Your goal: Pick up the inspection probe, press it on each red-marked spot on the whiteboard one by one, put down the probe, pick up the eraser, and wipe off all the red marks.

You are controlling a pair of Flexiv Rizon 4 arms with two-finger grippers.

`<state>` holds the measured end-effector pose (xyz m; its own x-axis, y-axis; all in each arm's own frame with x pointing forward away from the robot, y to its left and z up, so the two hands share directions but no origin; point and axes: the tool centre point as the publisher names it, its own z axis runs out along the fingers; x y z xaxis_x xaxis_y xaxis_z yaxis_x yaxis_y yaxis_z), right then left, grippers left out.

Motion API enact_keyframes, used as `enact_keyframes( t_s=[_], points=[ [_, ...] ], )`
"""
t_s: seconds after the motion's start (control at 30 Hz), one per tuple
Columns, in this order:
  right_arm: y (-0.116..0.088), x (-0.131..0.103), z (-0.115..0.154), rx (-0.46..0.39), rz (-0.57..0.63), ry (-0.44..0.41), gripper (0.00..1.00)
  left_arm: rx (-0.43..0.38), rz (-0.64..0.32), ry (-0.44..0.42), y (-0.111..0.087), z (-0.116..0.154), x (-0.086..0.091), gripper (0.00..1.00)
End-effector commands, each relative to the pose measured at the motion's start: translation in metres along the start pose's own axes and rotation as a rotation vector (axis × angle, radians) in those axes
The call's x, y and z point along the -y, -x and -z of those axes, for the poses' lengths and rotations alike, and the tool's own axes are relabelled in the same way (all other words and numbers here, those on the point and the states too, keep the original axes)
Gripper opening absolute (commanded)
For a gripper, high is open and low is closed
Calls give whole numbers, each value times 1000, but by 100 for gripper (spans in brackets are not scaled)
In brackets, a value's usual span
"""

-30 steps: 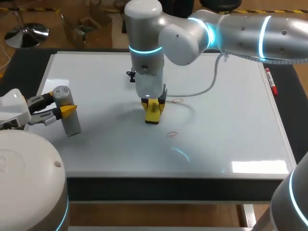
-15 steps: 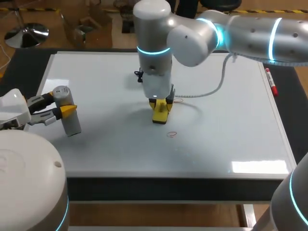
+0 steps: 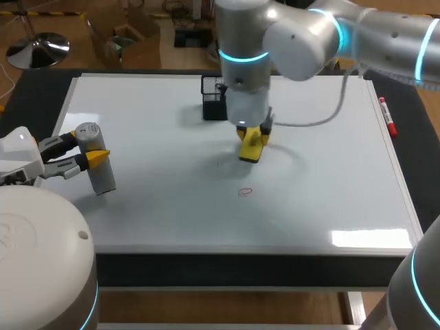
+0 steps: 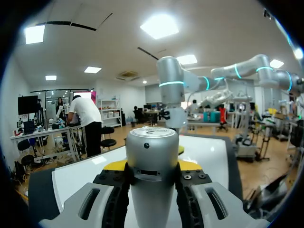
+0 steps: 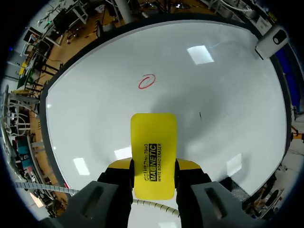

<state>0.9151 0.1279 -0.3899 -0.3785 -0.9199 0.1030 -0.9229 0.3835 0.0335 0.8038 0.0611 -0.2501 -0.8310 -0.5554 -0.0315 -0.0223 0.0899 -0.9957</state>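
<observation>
Presently right fingers [image 5: 118,166] pinch the eraser [image 5: 153,147], its long axis aimed at the red mark [image 5: 147,81] ahead; left fingers [image 4: 115,165] clamp the probe [image 4: 152,161].

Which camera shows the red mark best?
The right wrist view: the red mark is a clear loop ahead of the eraser. The head view shows it small and faint; the left wrist view misses it.

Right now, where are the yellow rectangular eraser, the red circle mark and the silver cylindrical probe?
Yellow rectangular eraser [image 5: 153,154]: right wrist view, middle of its printed face.
Red circle mark [image 3: 245,192]: head view, the small loop itself.
Silver cylindrical probe [image 4: 152,159]: left wrist view, upper barrel.
</observation>
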Motion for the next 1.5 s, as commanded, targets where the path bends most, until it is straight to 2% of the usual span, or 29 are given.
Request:
enact_keyframes(
  t_s=[0.03, 0.43, 0.8, 1.07, 1.5],
  points=[
    [-46, 15, 4, 64, -61, 21, 0, 1, -1, 0, 0, 1, 1, 0],
    [-137, 49, -1, 70, -268, 51, 0, 1, -1, 0, 0, 1, 1, 0],
    [-203, 57, -13, 91, -412, 62, 0, 1, -1, 0, 0, 1, 1, 0],
    [-233, 54, -22, 98, -470, 66, 0, 1, -1, 0, 0, 1, 1, 0],
    [-243, 53, -17, 140, -504, 39, 0, 1, -1, 0, 0, 1, 1, 0]
  ],
)
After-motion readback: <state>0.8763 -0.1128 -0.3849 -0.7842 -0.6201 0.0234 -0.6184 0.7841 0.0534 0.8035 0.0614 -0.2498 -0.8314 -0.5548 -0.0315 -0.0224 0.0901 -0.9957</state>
